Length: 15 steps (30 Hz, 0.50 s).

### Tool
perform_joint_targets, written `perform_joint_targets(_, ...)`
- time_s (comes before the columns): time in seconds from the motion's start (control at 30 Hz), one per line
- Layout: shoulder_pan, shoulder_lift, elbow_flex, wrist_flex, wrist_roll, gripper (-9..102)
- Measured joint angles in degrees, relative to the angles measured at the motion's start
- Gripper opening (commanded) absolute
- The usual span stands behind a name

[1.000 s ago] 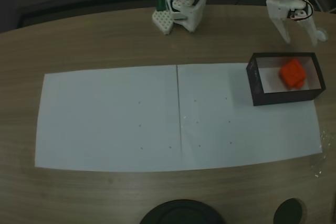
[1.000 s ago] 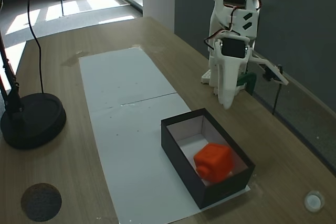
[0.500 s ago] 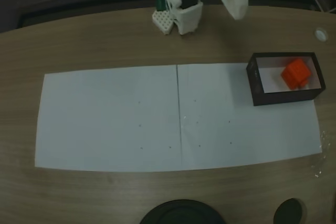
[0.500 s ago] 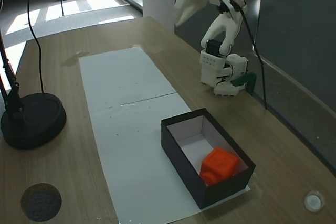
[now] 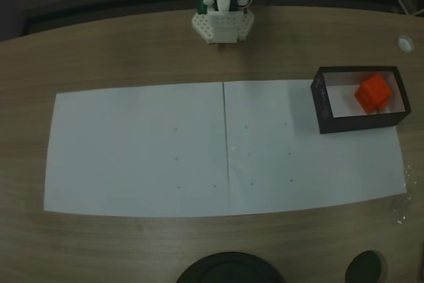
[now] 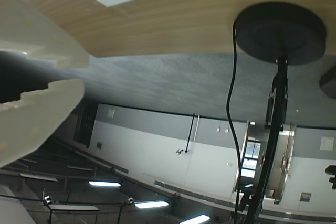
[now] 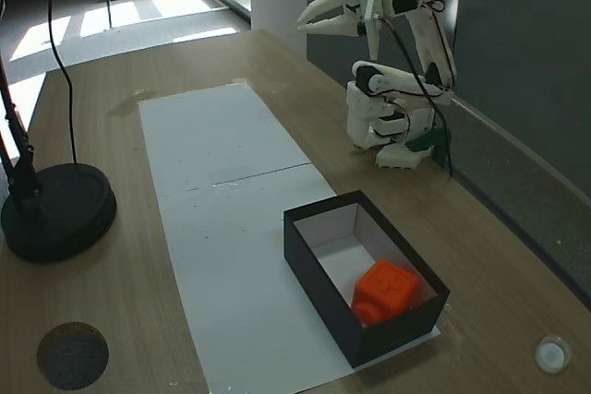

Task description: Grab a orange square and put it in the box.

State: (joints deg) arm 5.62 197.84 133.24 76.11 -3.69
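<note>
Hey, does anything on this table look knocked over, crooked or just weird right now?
Nothing stands out. The cube sits inside the box, slightly turned, at one end. The box stands upright on the paper, and the gripper is raised well away.
</note>
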Motion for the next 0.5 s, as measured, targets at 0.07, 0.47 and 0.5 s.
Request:
perform_joint_targets(0.07,-0.5,-0.2,3.4,-2.8,0.0,0)
perform_joint_targets(0.47,-0.9,-0.1,39.0,-11.7,0.4,0)
perform_joint_targets(0.5,-0.7,-0.1,40.6,-11.0,0.4,0)
